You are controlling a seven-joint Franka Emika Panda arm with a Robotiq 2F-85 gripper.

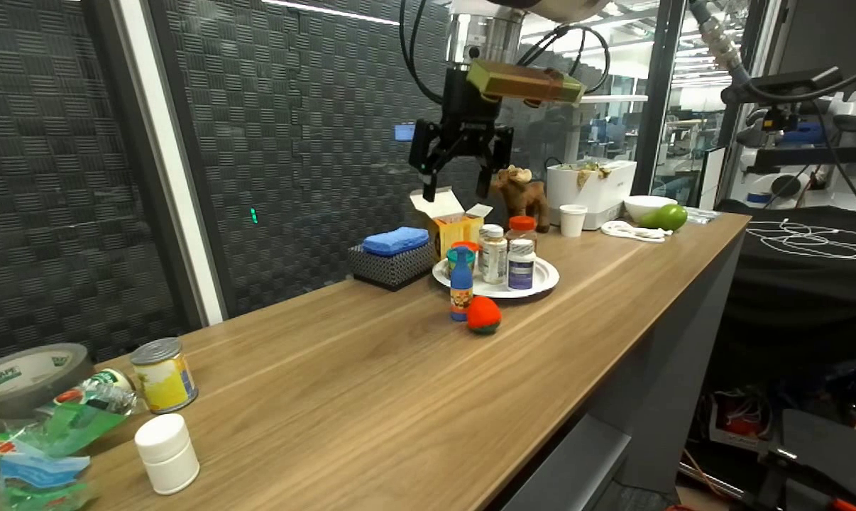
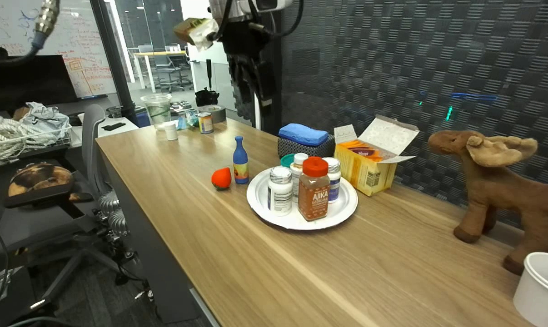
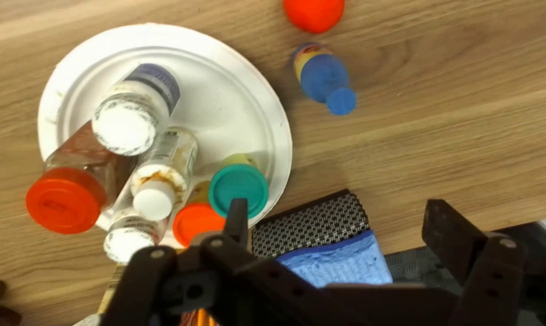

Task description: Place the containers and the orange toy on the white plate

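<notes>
Probably light and soft: the orange toy [image 2: 221, 178]
Spread wide, empty, the tool [image 1: 456, 190] should clasp it mid-height.

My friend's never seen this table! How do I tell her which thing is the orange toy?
Find the long wooden table, then the white plate on it. Just off the plate stands a blue bottle, with the orange toy right beside it. The bottle is tall and blue, but the toy is low, round and red-orange with a dark bottom.
</notes>
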